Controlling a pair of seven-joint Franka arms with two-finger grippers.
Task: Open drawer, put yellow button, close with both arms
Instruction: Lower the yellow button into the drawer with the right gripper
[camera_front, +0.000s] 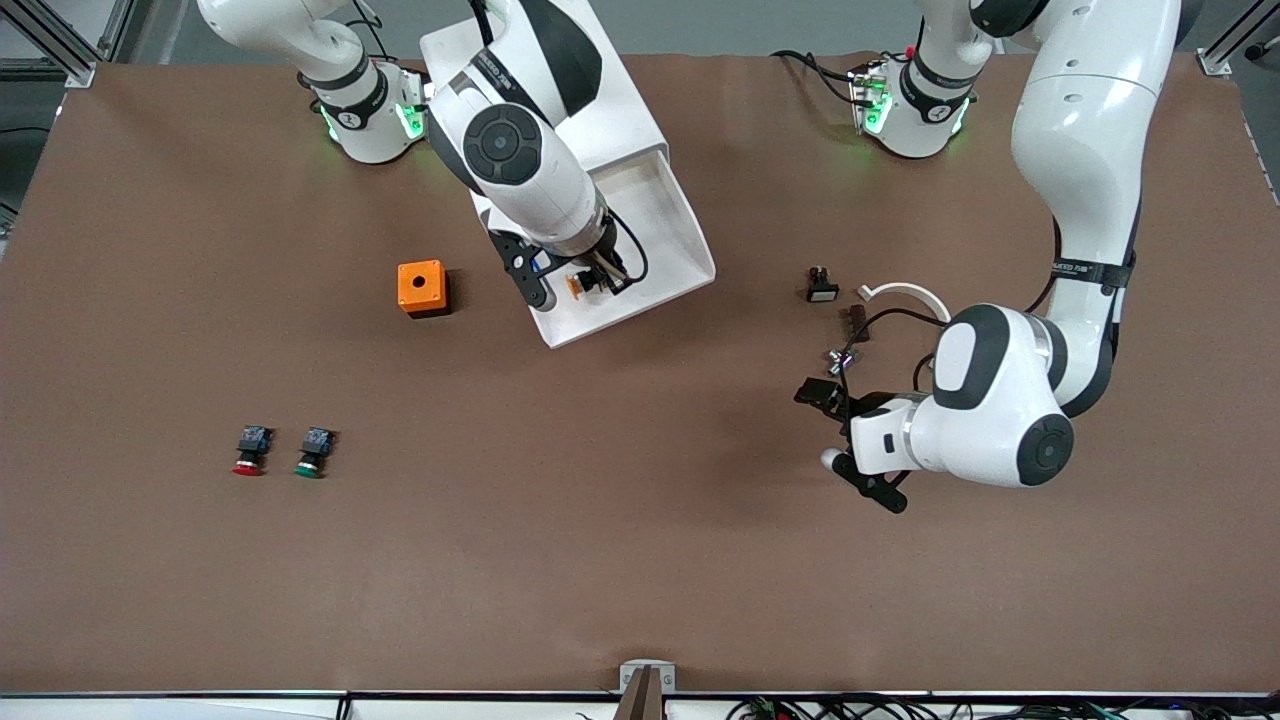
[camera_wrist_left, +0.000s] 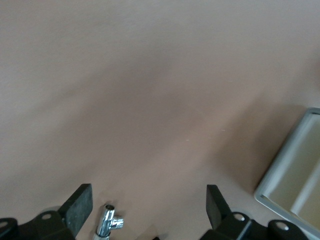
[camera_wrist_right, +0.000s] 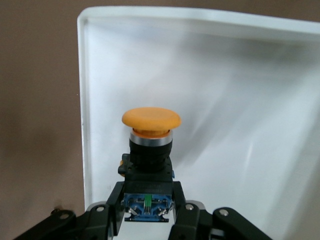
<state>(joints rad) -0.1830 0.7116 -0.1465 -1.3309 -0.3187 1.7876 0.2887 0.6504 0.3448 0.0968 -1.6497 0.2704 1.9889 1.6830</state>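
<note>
Right gripper (camera_front: 583, 284) is clamped on the yellow button (camera_wrist_right: 150, 131), cap pointing away from the fingers, over the open drawer (camera_front: 655, 205). Left gripper (camera_front: 838, 432) waits over bare table (camera_front: 640, 520) toward the left arm's end, fingers (camera_wrist_left: 80, 202) spread, holding nothing.

Even overhead light casts soft shadows on the table (camera_front: 640, 520); the left wrist view is hazy, with glare inside the drawer (camera_wrist_right: 240, 75).

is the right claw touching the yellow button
Touching: the right wrist view shows the right claw shut on the yellow button's blue rear block, held over the open drawer.
</note>
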